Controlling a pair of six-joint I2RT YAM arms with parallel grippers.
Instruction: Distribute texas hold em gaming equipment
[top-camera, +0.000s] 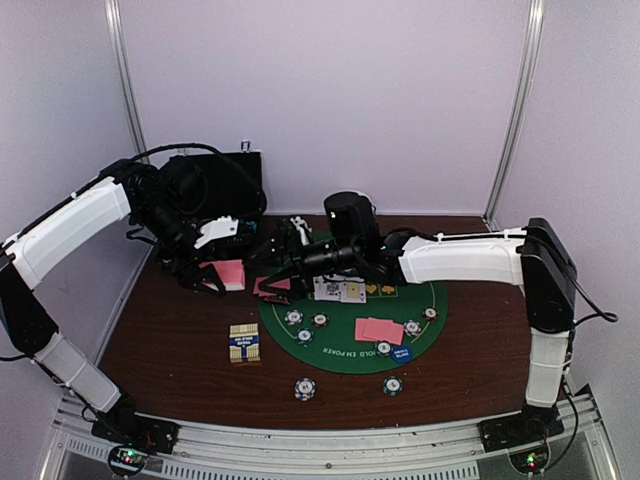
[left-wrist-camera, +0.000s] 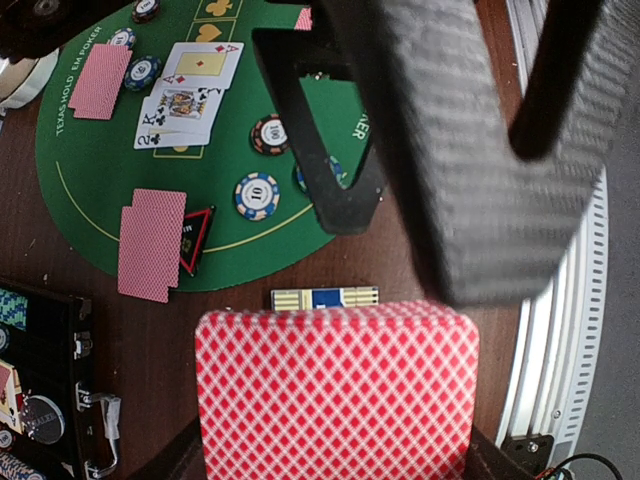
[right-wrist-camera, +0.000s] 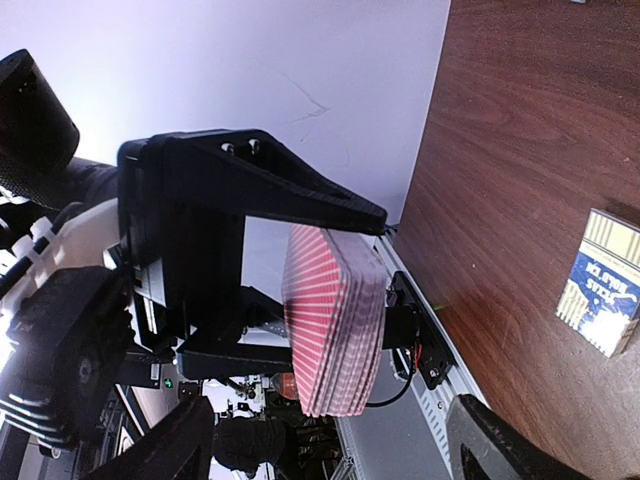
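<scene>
My left gripper (top-camera: 222, 276) is shut on a thick deck of pink-backed playing cards (left-wrist-camera: 335, 390), held above the table left of the green mat (top-camera: 340, 345). In the right wrist view the deck (right-wrist-camera: 335, 320) shows edge-on. My right gripper (top-camera: 281, 264) is open beside the deck, its fingers (right-wrist-camera: 500, 445) spread wide and not touching it. On the mat lie face-up cards (top-camera: 340, 290), two face-down pairs (top-camera: 379, 330) (left-wrist-camera: 150, 243), several striped chips (top-camera: 293, 317), a red triangular marker (left-wrist-camera: 195, 238) and a blue angular marker (top-camera: 398, 353).
A blue and cream card box (top-camera: 245, 343) lies on the wood left of the mat. Two chips (top-camera: 305, 388) (top-camera: 393, 385) sit on the table near the front. The black hinged case (top-camera: 215, 175) stands open at the back left, and a white bowl's rim (left-wrist-camera: 25, 80) shows.
</scene>
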